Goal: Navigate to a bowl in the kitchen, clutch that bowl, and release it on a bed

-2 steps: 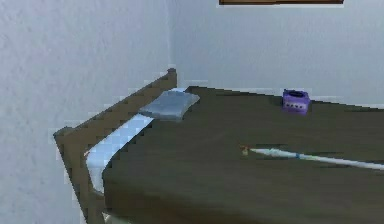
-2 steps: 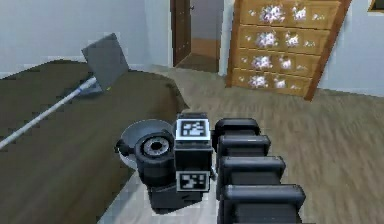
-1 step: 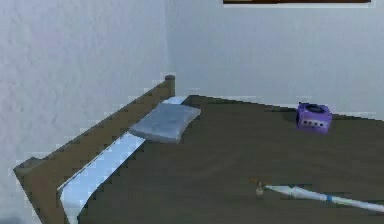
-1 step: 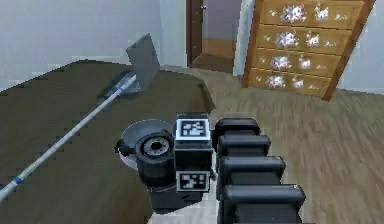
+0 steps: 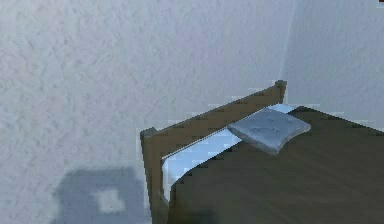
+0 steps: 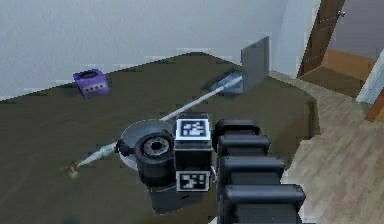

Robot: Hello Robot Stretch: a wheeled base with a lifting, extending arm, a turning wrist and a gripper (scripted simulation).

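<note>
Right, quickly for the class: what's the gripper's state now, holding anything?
Gripper: cannot be told; a grey round thing shows at it, with the bed behind.

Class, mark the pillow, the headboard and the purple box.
pillow [image 5: 268, 131], forward view, middle of its top
headboard [image 5: 210, 114], forward view, wooden top rail
purple box [image 6: 92, 83], arm side view, its top face

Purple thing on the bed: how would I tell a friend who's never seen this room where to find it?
Start at the big bed with the dark brown cover. Near its far edge, by the pale wall, sits a small purple box. It is squat and purple, unlike the long grey stick lying across the cover.
</note>
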